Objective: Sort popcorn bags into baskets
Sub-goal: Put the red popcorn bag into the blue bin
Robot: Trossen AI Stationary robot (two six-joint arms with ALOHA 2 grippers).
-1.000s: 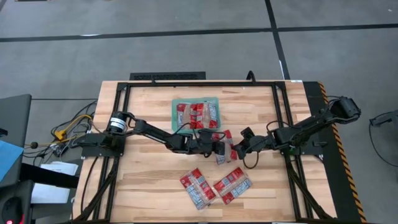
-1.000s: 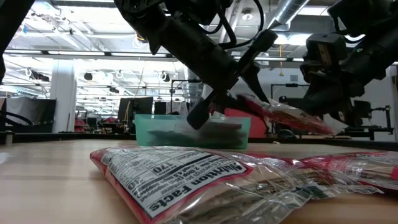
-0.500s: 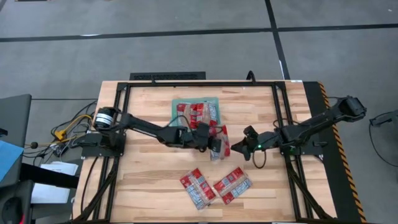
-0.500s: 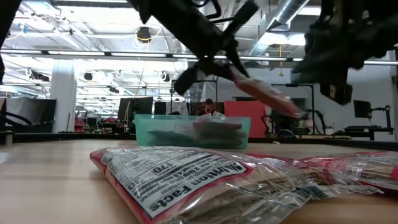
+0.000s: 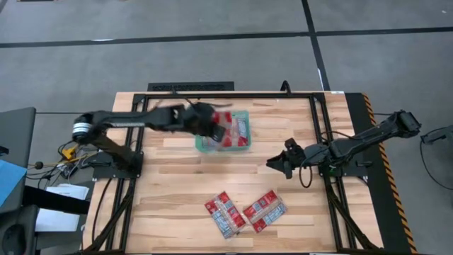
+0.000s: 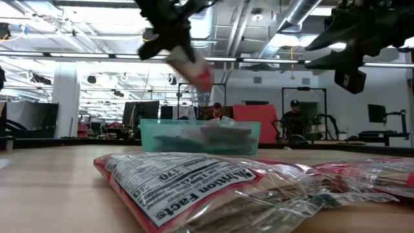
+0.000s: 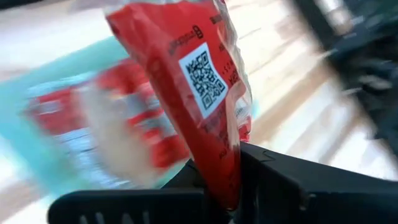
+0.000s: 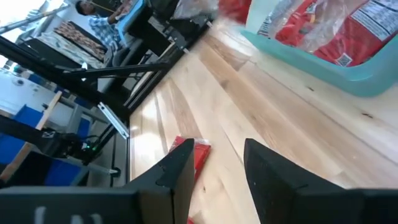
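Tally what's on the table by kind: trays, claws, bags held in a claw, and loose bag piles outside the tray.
Tray: 1
Claws: 2, left claw and right claw
Held bag: 1
Loose bag piles: 2
Total: 6
The bags inside the tray are too blurred to count.

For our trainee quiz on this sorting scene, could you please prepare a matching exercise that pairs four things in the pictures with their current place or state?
Column 1:
1. left claw
2. right claw
3. shallow teal-green translucent plastic tray
4. two pairs of red flat popcorn packets with silver panels

Column 2:
A. lying on the near part of the wooden table
B. open and empty, above bare wood right of the tray
C. shut on a red popcorn packet, over the tray
D. at the far middle of the table, with packets inside

Pairs: 1-C, 2-B, 3-D, 4-A
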